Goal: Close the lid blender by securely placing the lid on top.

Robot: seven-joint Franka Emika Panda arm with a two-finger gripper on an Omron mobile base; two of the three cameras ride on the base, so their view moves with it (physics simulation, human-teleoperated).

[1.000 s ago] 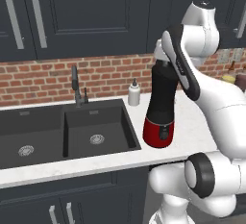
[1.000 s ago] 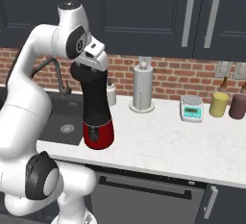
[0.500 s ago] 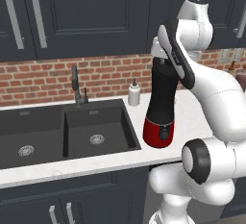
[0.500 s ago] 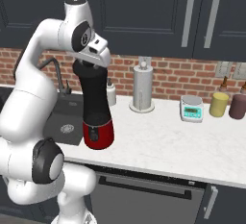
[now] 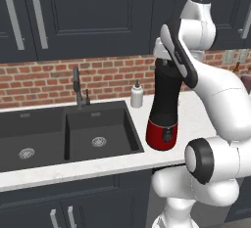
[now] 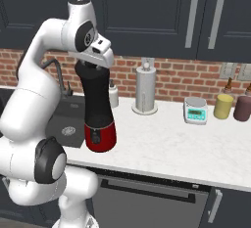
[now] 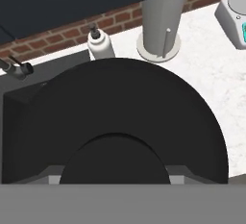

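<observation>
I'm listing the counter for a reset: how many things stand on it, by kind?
Blender: 1
White bottle: 1
Paper towel holder: 1
Kitchen scale: 1
Jars: 2, yellow and dark red
Total: 6

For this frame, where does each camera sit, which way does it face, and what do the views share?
Left base view: behind the arm to its left, looking forward and down at the sink and blender; the arm rises at lower right.
Right base view: behind the arm to its right, facing the counter, paper towel holder and scale; the arm rises at lower left.
Hand view: on the hand, looking down the end effector onto the lid.
Shared: all three show the blender and the white bottle.
</observation>
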